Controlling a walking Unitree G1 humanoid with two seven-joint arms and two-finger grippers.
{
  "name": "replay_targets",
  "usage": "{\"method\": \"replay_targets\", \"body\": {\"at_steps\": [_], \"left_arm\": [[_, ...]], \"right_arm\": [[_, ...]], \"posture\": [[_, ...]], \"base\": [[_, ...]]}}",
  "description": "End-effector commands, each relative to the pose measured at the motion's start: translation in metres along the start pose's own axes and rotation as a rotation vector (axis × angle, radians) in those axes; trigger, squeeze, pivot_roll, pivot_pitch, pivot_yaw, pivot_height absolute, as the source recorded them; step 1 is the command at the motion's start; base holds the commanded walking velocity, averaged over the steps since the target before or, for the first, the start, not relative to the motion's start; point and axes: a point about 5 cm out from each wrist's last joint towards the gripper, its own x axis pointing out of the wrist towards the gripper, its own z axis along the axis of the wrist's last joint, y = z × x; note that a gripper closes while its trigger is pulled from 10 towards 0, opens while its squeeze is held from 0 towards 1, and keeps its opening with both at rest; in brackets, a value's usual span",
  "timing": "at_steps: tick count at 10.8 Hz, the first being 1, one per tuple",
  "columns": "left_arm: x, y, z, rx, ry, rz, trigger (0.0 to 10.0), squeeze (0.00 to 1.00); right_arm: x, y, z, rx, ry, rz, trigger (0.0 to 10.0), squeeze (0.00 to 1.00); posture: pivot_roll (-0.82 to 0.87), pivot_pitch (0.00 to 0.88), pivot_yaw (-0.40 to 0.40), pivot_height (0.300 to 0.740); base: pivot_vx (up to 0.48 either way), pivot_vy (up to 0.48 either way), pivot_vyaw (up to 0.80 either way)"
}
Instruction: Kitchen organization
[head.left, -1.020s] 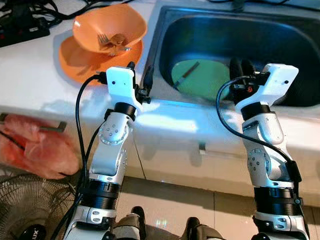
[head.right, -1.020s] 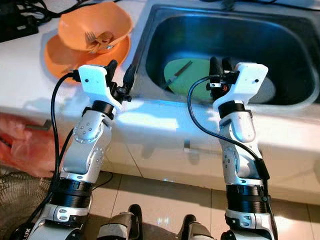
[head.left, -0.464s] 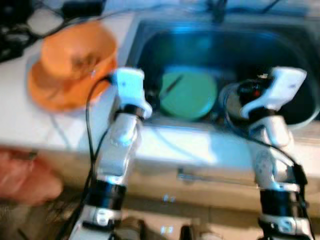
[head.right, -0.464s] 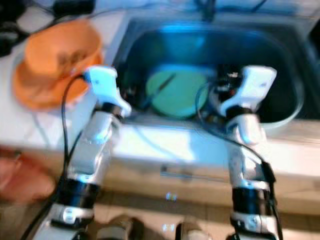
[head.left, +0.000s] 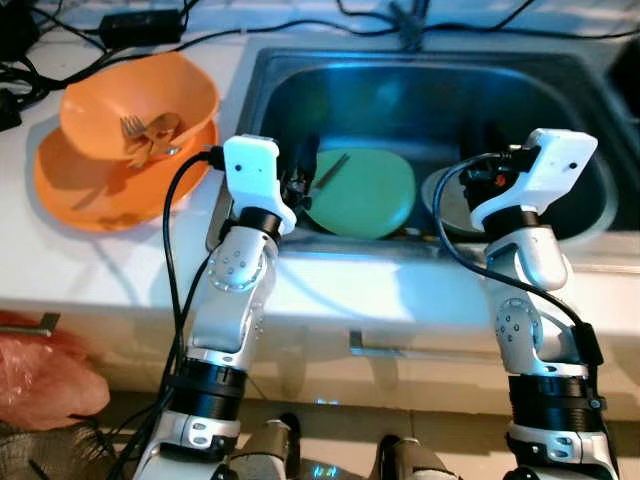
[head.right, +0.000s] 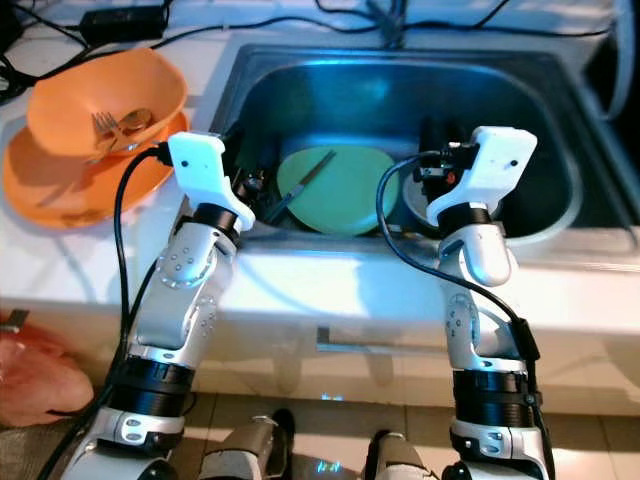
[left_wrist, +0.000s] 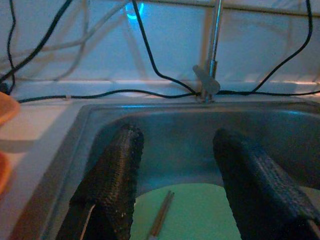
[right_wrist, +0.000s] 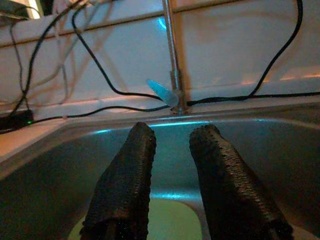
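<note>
A green plate (head.left: 365, 195) lies in the steel sink (head.left: 420, 80) with a thin dark chopstick-like utensil (head.left: 330, 168) across it. A grey dish (head.left: 448, 205) sits beside it. On the counter to the left, an orange bowl (head.left: 140, 105) holding a fork and spoon rests on an orange plate (head.left: 90, 185). My left gripper (head.left: 305, 165) hangs open over the sink's left side, above the green plate's (left_wrist: 200, 215) edge. My right gripper (right_wrist: 172, 140) is open with a narrow gap and empty, above the sink's right half and pointing at the faucet (right_wrist: 172, 75).
Black cables and a power adapter (head.left: 140, 25) run along the white counter behind the sink. The faucet (head.left: 405, 25) stands at the sink's back rim. A red plastic bag (head.left: 40, 370) hangs below the counter at left, and a drawer handle (head.left: 400, 350) is between my arms.
The camera swung, with blur in between, and the scene shifted. Both grippers now reach further over the sink; the left one was by the counter's rim before. Neither holds anything.
</note>
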Motion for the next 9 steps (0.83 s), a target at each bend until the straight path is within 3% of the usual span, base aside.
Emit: {"method": "replay_targets", "body": {"at_steps": [1,9], "left_arm": [[0.0008,0.0013,0.0032,-0.003,-0.016,0.005,10.0,0.0],[0.0017,0.0011,0.0006,-0.021,-0.001,0.005,10.0,0.0]], "right_arm": [[-0.0011,0.0,-0.0014,0.006,0.01,-0.001,10.0,0.0],[-0.0009,-0.001,-0.0047,0.004,0.03,-0.011,10.0,0.0]], "posture": [[0.08,0.224,0.029,0.74],[0.08,0.227,0.031,0.74]], "base": [[0.0,0.0,0.0],[0.0,0.0,0.0]]}}
